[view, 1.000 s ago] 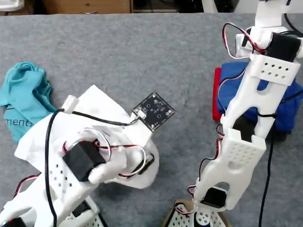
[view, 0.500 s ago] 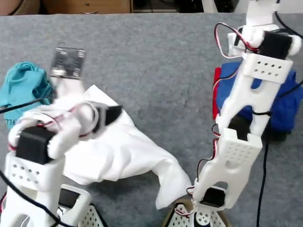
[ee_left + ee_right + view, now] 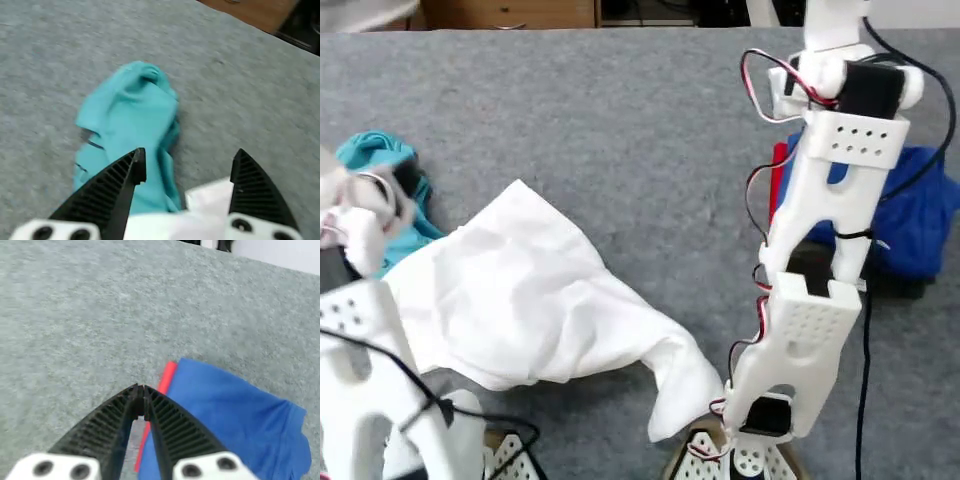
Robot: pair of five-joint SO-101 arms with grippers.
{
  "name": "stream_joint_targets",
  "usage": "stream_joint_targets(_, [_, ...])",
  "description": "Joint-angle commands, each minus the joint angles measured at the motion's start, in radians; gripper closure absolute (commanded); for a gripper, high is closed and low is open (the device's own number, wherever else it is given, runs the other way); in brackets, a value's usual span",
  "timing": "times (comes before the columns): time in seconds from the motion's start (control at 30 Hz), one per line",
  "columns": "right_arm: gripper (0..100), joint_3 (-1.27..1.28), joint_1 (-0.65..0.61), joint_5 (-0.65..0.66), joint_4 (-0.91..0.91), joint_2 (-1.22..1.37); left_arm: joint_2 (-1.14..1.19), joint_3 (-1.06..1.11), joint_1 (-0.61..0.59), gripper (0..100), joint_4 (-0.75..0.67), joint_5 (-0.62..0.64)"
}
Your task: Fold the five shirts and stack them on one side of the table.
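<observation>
A white shirt (image 3: 535, 300) lies spread and rumpled at the front left of the grey table. A crumpled teal shirt (image 3: 382, 190) lies at the left edge; in the left wrist view the teal shirt (image 3: 131, 130) sits just beyond my left gripper (image 3: 188, 165), which is open and empty above it, with a corner of the white shirt (image 3: 212, 192) between the fingers' bases. A folded blue shirt (image 3: 920, 215) lies on a red one (image 3: 778, 195) at the right. My right gripper (image 3: 142, 402) is shut and empty, above the blue shirt's (image 3: 225, 420) edge.
The grey felt table (image 3: 620, 110) is bare across the back and middle. The left arm (image 3: 365, 300) stands at the far left edge and the right arm (image 3: 820, 240) rises in front of the blue and red stack. Arm bases sit at the front edge.
My left arm let go of the white shirt and swung left off it toward the teal shirt. The white shirt now lies uncovered. The right arm shifted slightly left.
</observation>
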Motion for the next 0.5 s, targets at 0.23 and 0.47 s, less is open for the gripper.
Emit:
stream_joint_targets(0.23, [74.7,0.585,-0.289,0.037,0.012,-0.269,0.773,-0.485,-0.087,72,0.006,-0.015])
stream_joint_targets(0.47, [73.1,0.903,-0.515,0.037,0.012,-0.283,1.236,-0.789,-0.086,73,0.052,-0.008])
